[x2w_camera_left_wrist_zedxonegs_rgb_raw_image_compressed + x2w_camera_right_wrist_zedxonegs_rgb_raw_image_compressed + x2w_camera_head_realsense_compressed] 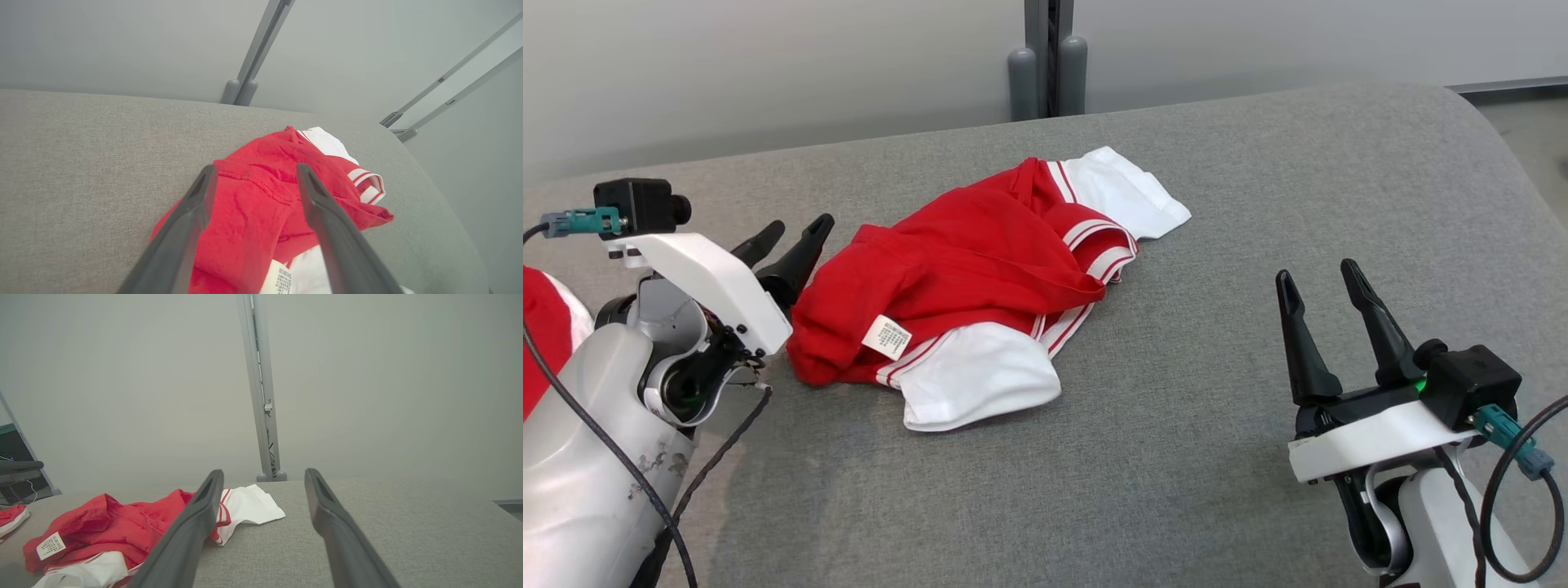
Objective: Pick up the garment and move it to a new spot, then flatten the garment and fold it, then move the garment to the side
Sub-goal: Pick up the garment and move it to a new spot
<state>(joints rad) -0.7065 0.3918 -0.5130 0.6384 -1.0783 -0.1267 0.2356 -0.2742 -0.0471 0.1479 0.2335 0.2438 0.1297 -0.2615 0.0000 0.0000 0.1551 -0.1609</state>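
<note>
The left claw (pixel 800 226), spread wide, slants up and rightward; the right claw (pixel 1316 273), equally spread, points up.

Grey woven-fabric tabletop (pixel 1258 204) bare right of and in front of the crumpled red jersey with white sleeves (pixel 964 269): clear lane for right gripper (pixel 1316 272). Left gripper (pixel 800 224) sits just beside jersey's left edge; red-and-white cloth (pixel 543 327) further left, grey upright post (pixel 1048 57) behind far edge

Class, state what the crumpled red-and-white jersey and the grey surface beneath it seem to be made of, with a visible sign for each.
Crumpled red-and-white jersey: soft knit fabric, matte, probably cotton or polyester; it slumps in folds, with stitched hems and a sewn-in label. Grey surface: woven upholstery cloth, matte; a fine flecked weave shows.
</note>
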